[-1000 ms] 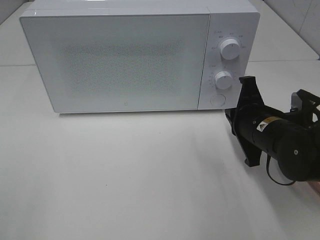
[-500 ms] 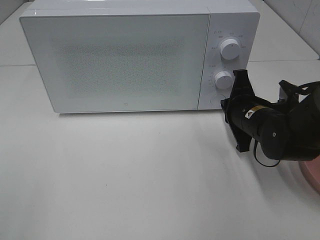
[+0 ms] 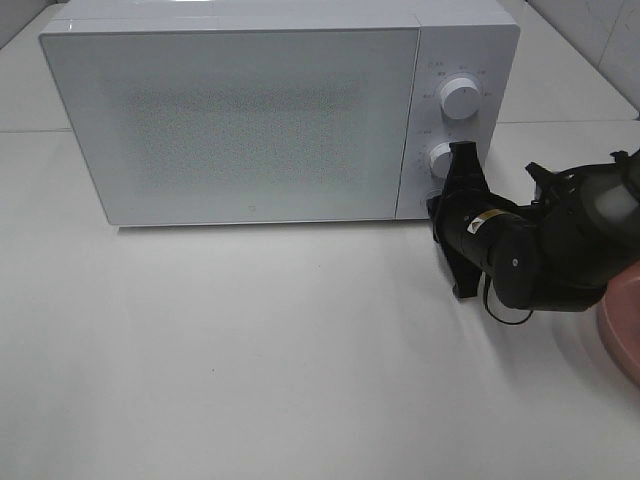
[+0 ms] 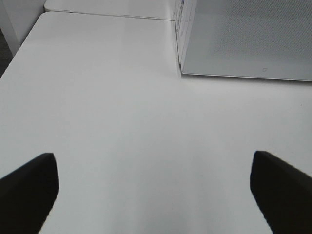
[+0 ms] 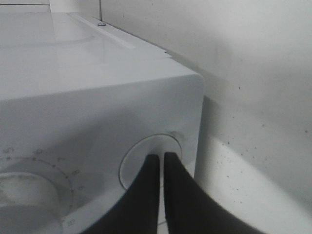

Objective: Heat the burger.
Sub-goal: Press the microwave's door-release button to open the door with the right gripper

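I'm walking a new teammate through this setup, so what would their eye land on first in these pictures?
The big white microwave, door closed, fills the back of the table. At its lower right corner, the black right gripper, shut, points its tips at the round button. The edge of a pink plate peeks in at the far right.

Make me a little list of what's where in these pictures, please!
Oven: white boxy microwave, door closed
Controls: two white round knobs, with a round push button below them
Right pincer: shut, black tips seemingly pressed on that button
Left pincer: open, above the white table
Plate: round pink plate, at the right edge, only partly seen
Burger: not in view
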`<act>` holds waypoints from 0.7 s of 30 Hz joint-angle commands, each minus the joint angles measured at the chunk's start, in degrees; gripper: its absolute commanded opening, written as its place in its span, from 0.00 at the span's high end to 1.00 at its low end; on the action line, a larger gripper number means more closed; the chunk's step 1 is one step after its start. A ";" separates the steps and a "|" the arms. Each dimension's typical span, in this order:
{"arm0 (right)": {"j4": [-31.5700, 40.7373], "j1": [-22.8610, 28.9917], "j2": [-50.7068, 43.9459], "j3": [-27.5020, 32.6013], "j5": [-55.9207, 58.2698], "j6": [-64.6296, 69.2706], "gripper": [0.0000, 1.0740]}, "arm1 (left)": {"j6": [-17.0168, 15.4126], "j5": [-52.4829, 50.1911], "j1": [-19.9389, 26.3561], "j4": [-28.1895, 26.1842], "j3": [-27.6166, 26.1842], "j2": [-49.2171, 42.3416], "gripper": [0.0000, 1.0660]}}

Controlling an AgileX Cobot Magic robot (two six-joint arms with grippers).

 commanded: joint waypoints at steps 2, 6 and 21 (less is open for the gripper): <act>0.40 -0.17 0.52 -1.32 -0.34 0.06 1.00 | 0.11 -0.92 -0.40 0.11 0.11 -0.74 0.06; 1.32 -1.15 0.52 -1.32 -0.63 -0.40 1.00 | 0.11 -0.92 -0.40 0.11 0.11 -0.74 0.06; -0.92 -2.41 -1.15 -1.32 -8.37 0.40 1.00 | 0.11 -0.92 -0.40 0.11 0.11 -0.74 0.06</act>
